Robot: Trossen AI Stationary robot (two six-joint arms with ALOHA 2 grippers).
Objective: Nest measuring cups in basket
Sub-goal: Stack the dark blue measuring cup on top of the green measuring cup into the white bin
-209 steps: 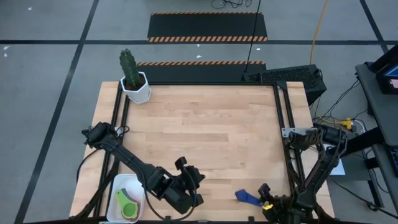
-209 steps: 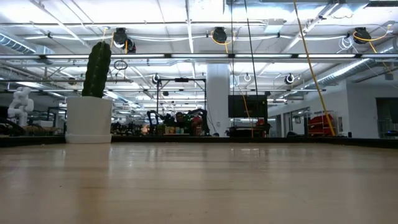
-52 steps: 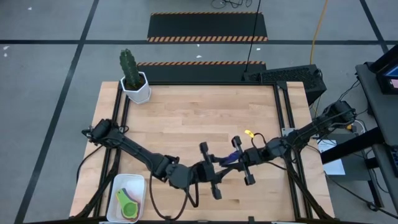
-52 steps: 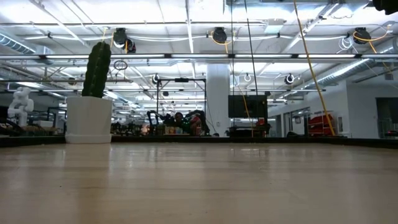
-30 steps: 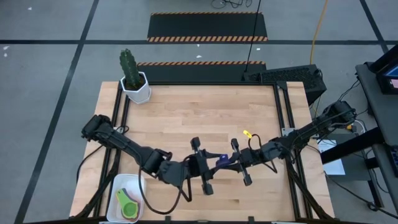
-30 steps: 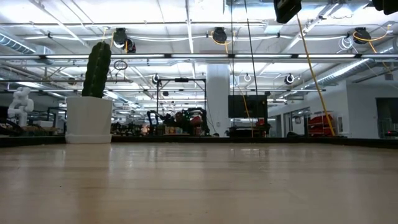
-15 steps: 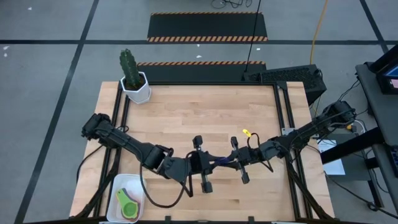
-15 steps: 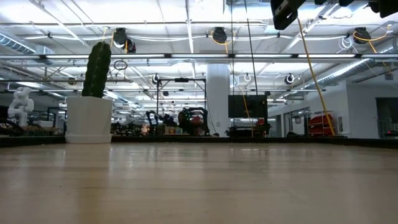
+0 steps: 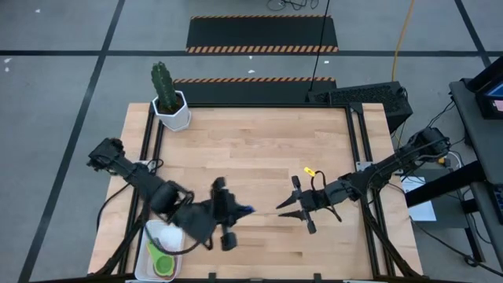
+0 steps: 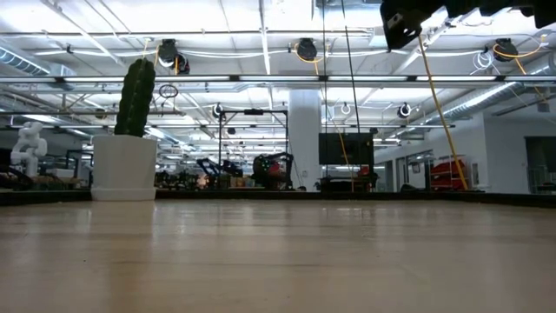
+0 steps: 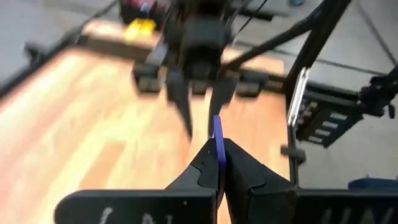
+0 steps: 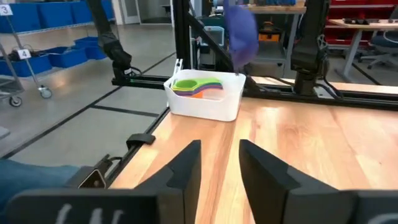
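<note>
One dark blue measuring cup remained outside the basket, and it sat pinched by its thin handle between the left gripper's fingers, which were clamped together on it. In the left wrist view the handle showed as a narrow blue blade standing just above the closed fingertips, so the bowl hung free beyond them; that edge-on hold likely kept the bowl clear for lowering into the others.

The right gripper hung over the middle of the table, well apart from the blue cup, its fingers standing apart with nothing between them. Judged from that, it had no further hold on the cup and was simply out of the way.

The basket stood at the table's near left corner, behind the left fingers rather than ahead of them. In the right wrist view it held a nested stack, green on top with orange and purple edges under it; the exact count could not be told. The blue cup appeared blurred above and just beside the basket there.

The next step was probably carrying the cup back over the basket and seating it on the stack. A cactus pot stood at the far left corner, away from the work.
</note>
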